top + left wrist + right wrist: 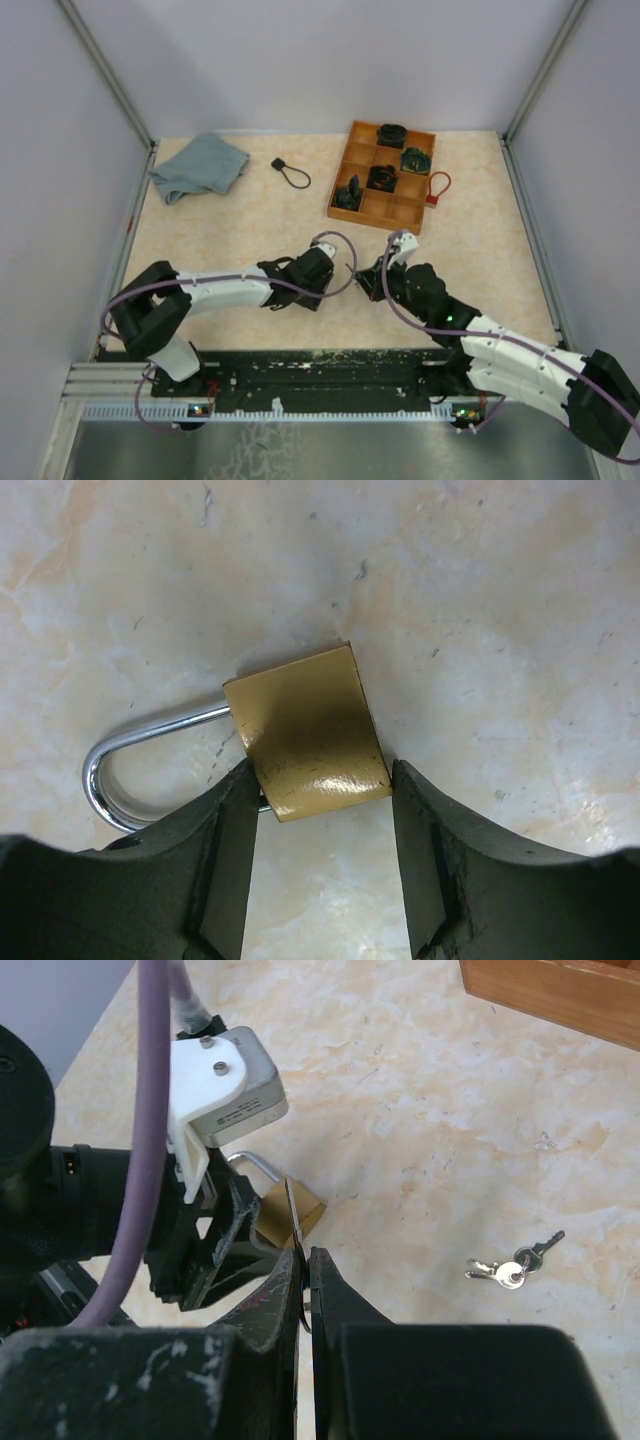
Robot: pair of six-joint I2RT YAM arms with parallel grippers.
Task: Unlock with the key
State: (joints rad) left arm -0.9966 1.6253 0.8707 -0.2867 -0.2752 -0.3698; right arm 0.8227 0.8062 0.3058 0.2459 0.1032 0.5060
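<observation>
A brass padlock (305, 735) with a steel shackle (110, 770) lies flat on the marbled tabletop. My left gripper (322, 780) is closed on the padlock, and its black fingers (230, 840) sit on either side of the padlock body's lower end. In the right wrist view the padlock (312, 1210) shows just beyond my right gripper (305, 1255), which is shut on the key (293, 1215). The key's thin blade sticks out edge-on toward the padlock. In the top view both grippers meet mid-table, left (325, 265) and right (385, 265), and the padlock is hidden between them.
A small bunch of spare keys (512, 1268) lies on the table to the right of my right gripper. At the back stand a wooden compartment tray (380, 215) with dark locks, a red lock (437, 188), a black cable lock (290, 172) and a blue cloth (198, 165).
</observation>
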